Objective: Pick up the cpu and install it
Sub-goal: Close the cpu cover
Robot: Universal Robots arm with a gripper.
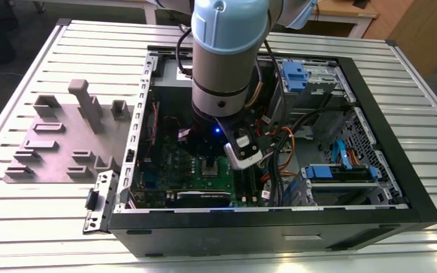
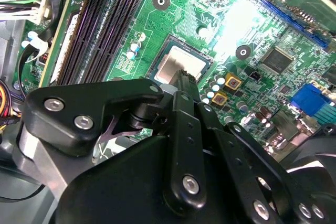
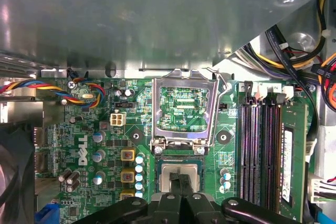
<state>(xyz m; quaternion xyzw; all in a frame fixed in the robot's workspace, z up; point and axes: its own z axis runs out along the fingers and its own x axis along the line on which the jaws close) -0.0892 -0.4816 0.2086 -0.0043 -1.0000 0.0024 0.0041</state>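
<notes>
Setting: we see an open desktop computer case (image 1: 279, 230) lying on a slatted metal table (image 1: 44, 239), with a grey fixture plate (image 1: 52, 151) beside it on the exterior view's left.
Arm: the pale grey arm (image 1: 230, 51) reaches straight down into the case, over the green motherboard (image 3: 79, 145).
Hand: the black hand (image 2: 185, 76) has its two fingers (image 3: 176, 187) brought together with just a thin slit between them. It grips nothing, and its tips sit at the middle of the chip's top. We cannot tell whether they touch it.
Cpu: the cpu (image 2: 176, 66) lies flat in its square socket on the motherboard, its dull silvery top facing up, directly under the fingertips.
Socket frame: the silvery frame (image 3: 157, 114) is swung open next to the chip, so we see the board through its window. Its wire lever (image 3: 226, 93) stands raised alongside.
Memory: dark slots (image 3: 252, 150) run parallel near the socket, and a green module (image 3: 287, 156) is seated in the outermost one.
Writing: we note white print on the board near the round capacitors (image 3: 139, 169) and a pale label strip on the module.
Cables: a coloured twisted bundle (image 3: 47, 86) crosses the board's edge.
</notes>
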